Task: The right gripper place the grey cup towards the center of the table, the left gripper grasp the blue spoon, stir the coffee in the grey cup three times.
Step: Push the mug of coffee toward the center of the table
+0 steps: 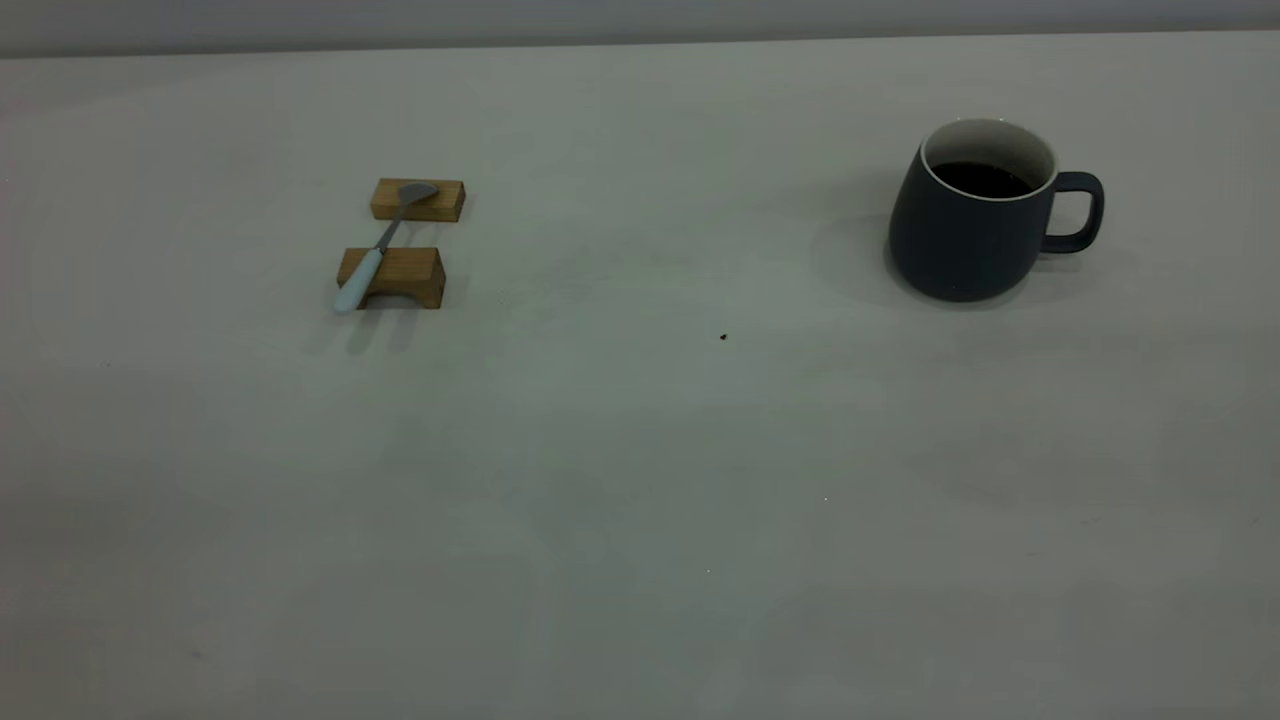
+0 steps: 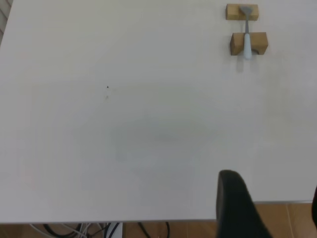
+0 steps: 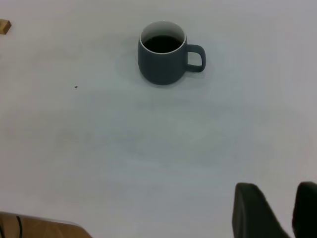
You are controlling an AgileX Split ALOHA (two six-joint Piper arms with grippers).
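We see the right gripper (image 3: pixel 277 210) hanging back near the table (image 1: pixel 640 500) edge, fingers apart and holding nothing, well short of the grey cup (image 1: pixel 970 225) standing upright at the right with coffee (image 1: pixel 985 179) inside. The left gripper (image 2: pixel 270 208) holds nothing either, fingers parted, far from the blue spoon (image 1: pixel 372 255) lying across two wooden blocks (image 1: pixel 395 278).

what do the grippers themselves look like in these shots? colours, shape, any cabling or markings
Little shows. The left gripper appears in its wrist view as a plain matte black finger with a rounded tip. The right gripper shows two blocky matte black fingers. No markings, cables or silver parts are visible; neither arm appears in the exterior view.
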